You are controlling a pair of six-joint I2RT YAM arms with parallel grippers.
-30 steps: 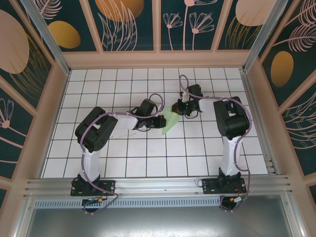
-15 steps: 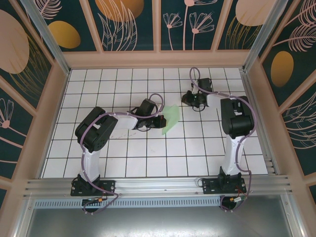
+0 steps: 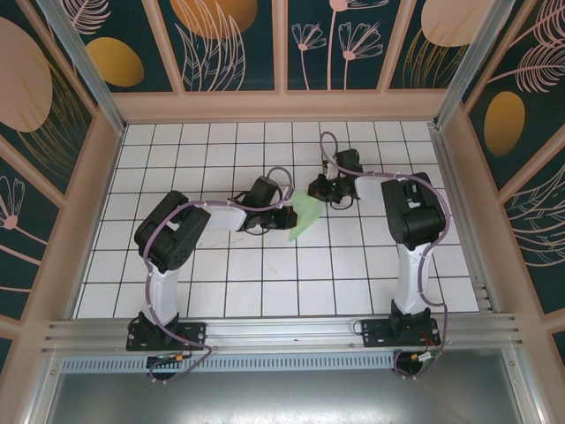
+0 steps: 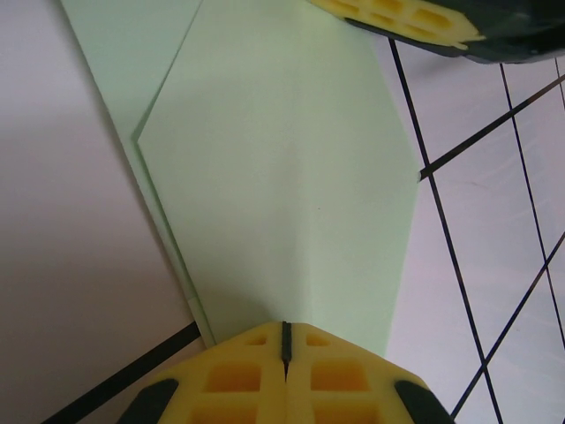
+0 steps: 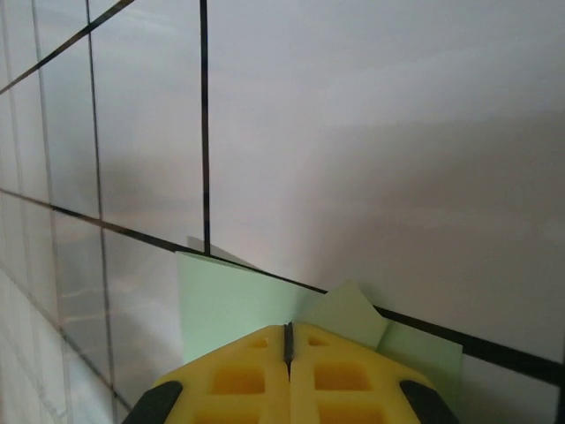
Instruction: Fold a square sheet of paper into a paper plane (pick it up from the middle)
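The square sheet of paper (image 3: 305, 213) is a creased, pale mint-green folded shape lying near the middle of the tiled table. In the left wrist view the paper (image 4: 282, 177) spreads out flat with layered edges on its left. My left gripper (image 4: 284, 331) is shut, its yellow tips resting on the paper's near end (image 3: 290, 215). My right gripper (image 3: 316, 188) is shut too, and sits at the paper's far corner. In the right wrist view its tips (image 5: 288, 331) lie over the green paper (image 5: 229, 300), beside a small folded flap (image 5: 349, 314). Its yellow fingers (image 4: 397, 18) show at the top of the left wrist view.
White tiled table (image 3: 221, 283) with black grid lines, walled by a wooden frame (image 3: 282, 106) at the back and sides. An aluminium rail (image 3: 282, 331) runs along the near edge, where both arm bases stand.
The right gripper swung away to the back right half a second ago, then came back onto the paper's far corner. The left gripper has stayed put on the paper.
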